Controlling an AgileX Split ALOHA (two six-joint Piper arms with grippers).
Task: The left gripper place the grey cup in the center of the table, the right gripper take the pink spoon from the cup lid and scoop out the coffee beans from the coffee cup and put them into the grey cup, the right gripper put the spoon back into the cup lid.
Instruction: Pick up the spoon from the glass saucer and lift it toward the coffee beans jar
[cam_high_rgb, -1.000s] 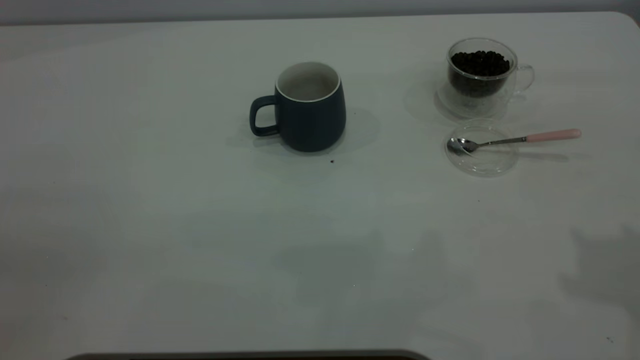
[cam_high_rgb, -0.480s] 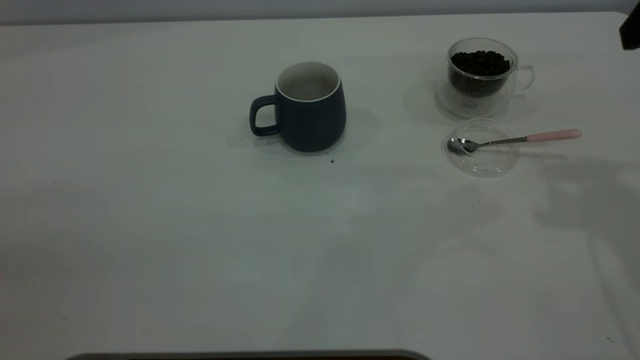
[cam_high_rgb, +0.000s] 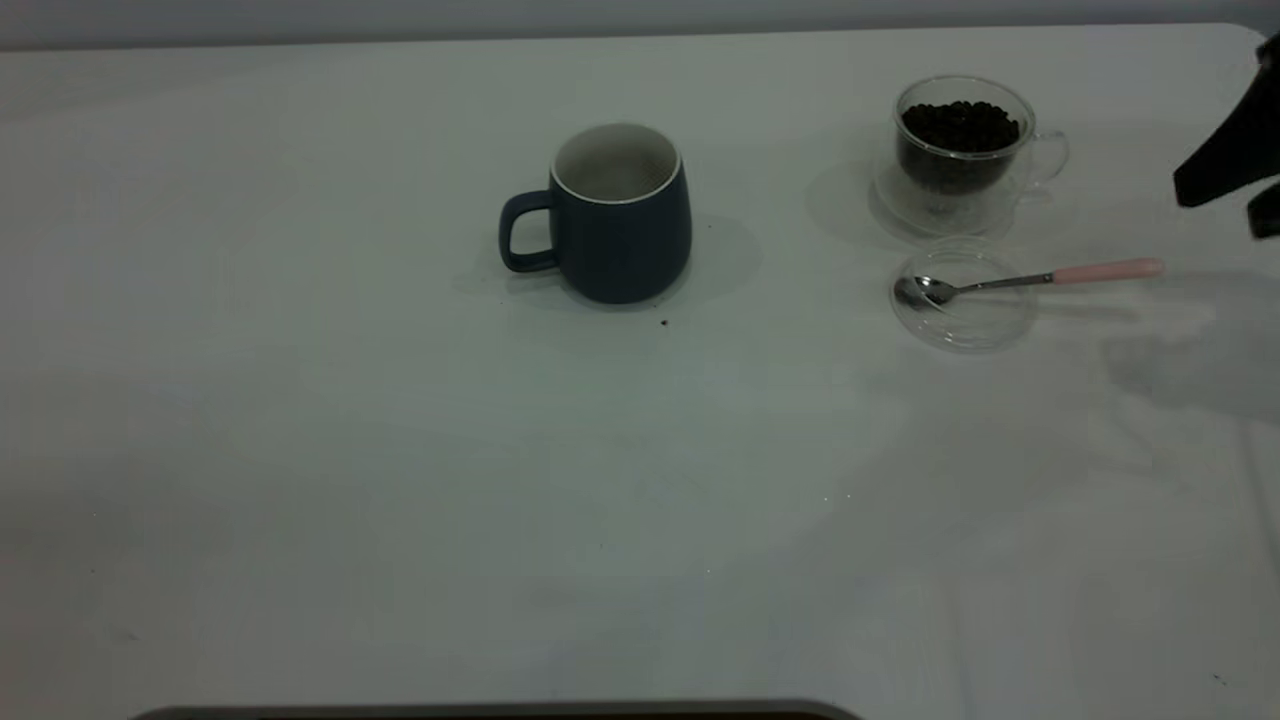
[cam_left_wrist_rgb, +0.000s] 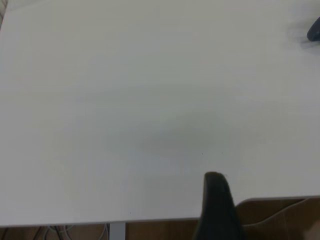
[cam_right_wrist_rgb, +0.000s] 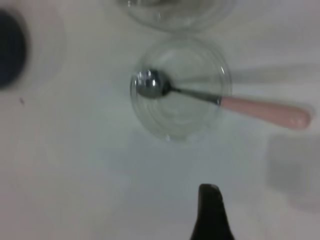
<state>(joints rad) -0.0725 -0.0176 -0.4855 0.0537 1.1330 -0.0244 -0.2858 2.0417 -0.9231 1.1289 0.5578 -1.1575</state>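
Observation:
The grey cup (cam_high_rgb: 620, 215) stands upright mid-table, handle to the left; the right wrist view shows its edge (cam_right_wrist_rgb: 10, 50). The coffee cup (cam_high_rgb: 962, 150) with coffee beans (cam_high_rgb: 960, 125) stands at the far right. In front of it lies the cup lid (cam_high_rgb: 975, 320), and the pink spoon (cam_high_rgb: 1105, 270) rests with its bowl in the lid and its handle pointing right; both show in the right wrist view, the spoon (cam_right_wrist_rgb: 260, 110) and the lid (cam_right_wrist_rgb: 165, 127). My right gripper (cam_high_rgb: 1235, 195) hovers open at the right edge, above the spoon's handle end. Of my left gripper one fingertip (cam_left_wrist_rgb: 214, 180) shows, over the table's edge, holding nothing.
The white table (cam_high_rgb: 400, 480) stretches wide in front and to the left. A single dark speck (cam_high_rgb: 664, 323) lies just in front of the grey cup. The table's edge (cam_left_wrist_rgb: 150, 220) shows in the left wrist view.
My right gripper has come into view at the right edge and dropped lower, toward the spoon's handle. Its shadow has shifted on the table. The cups, lid and spoon have not moved.

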